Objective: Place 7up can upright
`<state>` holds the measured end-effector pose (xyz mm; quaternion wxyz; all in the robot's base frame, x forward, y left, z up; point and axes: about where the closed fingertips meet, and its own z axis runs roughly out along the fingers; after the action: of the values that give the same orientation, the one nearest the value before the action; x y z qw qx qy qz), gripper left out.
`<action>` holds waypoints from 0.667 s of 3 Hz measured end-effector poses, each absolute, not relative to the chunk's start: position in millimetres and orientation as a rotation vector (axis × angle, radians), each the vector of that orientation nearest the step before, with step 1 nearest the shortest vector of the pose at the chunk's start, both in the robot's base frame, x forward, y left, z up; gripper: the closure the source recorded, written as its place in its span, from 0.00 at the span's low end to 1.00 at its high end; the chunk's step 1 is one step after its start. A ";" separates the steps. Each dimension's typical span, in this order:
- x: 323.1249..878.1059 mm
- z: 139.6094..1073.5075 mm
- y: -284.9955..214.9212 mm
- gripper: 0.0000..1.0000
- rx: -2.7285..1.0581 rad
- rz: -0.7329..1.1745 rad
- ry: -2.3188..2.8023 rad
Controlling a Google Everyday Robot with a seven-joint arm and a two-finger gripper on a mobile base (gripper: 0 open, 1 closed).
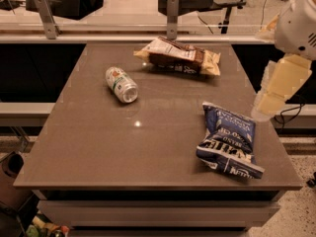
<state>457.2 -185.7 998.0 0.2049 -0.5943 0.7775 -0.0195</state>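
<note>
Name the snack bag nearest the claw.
The crinkled blue foil bag, beside the claw at the table's right edge; the brown-and-cream bag lies farther back.

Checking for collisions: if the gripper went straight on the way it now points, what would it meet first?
Likely the blue chip bag, down-left of the gripper hanging at the right side of the table, though depth is unclear.
</note>
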 end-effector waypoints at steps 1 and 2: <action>476.4 1003.2 -151.5 0.00 -1.606 0.069 2.150; 490.3 1004.0 -116.5 0.00 -1.498 0.235 2.168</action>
<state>490.3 -116.5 1004.0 0.2455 -0.5490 0.7943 0.0861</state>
